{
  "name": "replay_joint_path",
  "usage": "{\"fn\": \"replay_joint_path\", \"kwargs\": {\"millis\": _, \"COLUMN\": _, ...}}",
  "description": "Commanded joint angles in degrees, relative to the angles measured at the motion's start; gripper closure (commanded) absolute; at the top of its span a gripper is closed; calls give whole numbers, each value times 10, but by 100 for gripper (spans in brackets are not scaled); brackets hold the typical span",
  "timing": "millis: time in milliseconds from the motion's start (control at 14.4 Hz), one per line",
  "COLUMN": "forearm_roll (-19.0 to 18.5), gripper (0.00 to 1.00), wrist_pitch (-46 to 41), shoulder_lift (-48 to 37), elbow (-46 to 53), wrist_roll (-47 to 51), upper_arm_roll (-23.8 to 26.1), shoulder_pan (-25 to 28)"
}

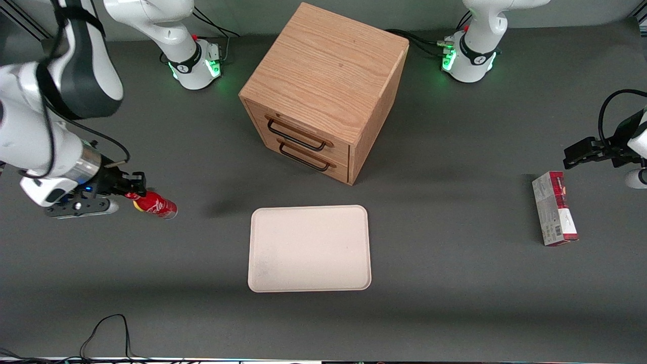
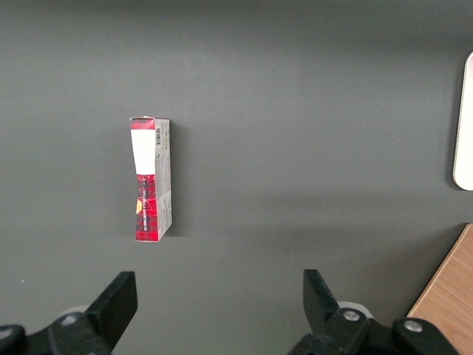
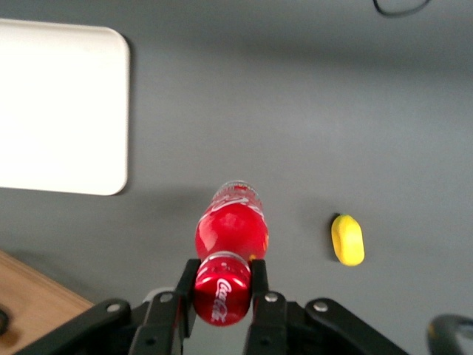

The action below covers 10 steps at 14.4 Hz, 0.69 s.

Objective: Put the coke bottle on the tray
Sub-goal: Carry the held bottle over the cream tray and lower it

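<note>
The coke bottle [image 1: 155,205] is small and red with white script and a silvery base. My right gripper [image 1: 132,191] is shut on its capped end and holds it near the working arm's end of the table, its base pointing toward the tray. In the right wrist view the bottle [image 3: 229,229] sticks out from between the fingers of the gripper [image 3: 220,285], which clamp the red cap. The pale cream tray [image 1: 309,247] lies flat at the table's middle, nearer the front camera than the cabinet. Its rim also shows in the right wrist view [image 3: 118,111].
A wooden two-drawer cabinet [image 1: 323,86] stands farther from the camera than the tray. A yellow lemon-like lump [image 3: 347,239] lies on the table beside the bottle. A red-and-grey carton [image 1: 554,208] lies toward the parked arm's end, also seen in the left wrist view [image 2: 151,180].
</note>
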Motion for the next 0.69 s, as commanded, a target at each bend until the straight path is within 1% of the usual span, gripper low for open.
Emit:
{"fn": "replay_joint_path", "kwargs": {"millis": 0, "forearm_roll": 6, "gripper": 89, "wrist_pitch": -109, "shoulder_lift": 115, "elbow": 205, "wrist_roll": 3, "upper_arm_roll": 26, "shoulder_pan": 1}}
{"fn": "replay_joint_path", "kwargs": {"millis": 139, "forearm_roll": 2, "gripper": 89, "wrist_pitch": -133, "shoulder_lift": 175, "elbow": 308, "wrist_roll": 19, "upper_arm_roll": 53, "shoulder_pan": 3}}
{"fn": "replay_joint_path", "kwargs": {"millis": 208, "forearm_roll": -1, "gripper": 89, "wrist_pitch": -134, "shoulder_lift": 203, "elbow": 344, "wrist_roll": 30, "upper_arm_roll": 64, "shoulder_pan": 7}}
{"fn": "replay_joint_path", "kwargs": {"millis": 278, "forearm_roll": -12, "gripper": 89, "wrist_pitch": -128, "shoulder_lift": 232, "elbow": 371, "wrist_roll": 44, "upper_arm_roll": 80, "shoulder_pan": 13}}
{"fn": "replay_joint_path", "kwargs": {"millis": 347, "forearm_roll": -36, "gripper": 89, "wrist_pitch": -116, "shoulder_lift": 256, "elbow": 392, "wrist_roll": 66, "upper_arm_roll": 105, "shoulder_pan": 22}}
{"fn": "replay_joint_path", "kwargs": {"millis": 486, "forearm_roll": -96, "gripper": 89, "wrist_pitch": -51, "shoulder_lift": 305, "elbow": 394, "wrist_roll": 122, "upper_arm_roll": 177, "shoulder_pan": 26}}
{"fn": "replay_joint_path", "kwargs": {"millis": 556, "forearm_roll": -127, "gripper": 89, "wrist_pitch": -18, "shoulder_lift": 335, "elbow": 393, "wrist_roll": 130, "upper_arm_roll": 206, "shoulder_pan": 27}}
{"fn": "replay_joint_path", "kwargs": {"millis": 625, "forearm_roll": -163, "gripper": 89, "wrist_pitch": 13, "shoulder_lift": 361, "elbow": 393, "wrist_roll": 133, "upper_arm_roll": 220, "shoulder_pan": 30}}
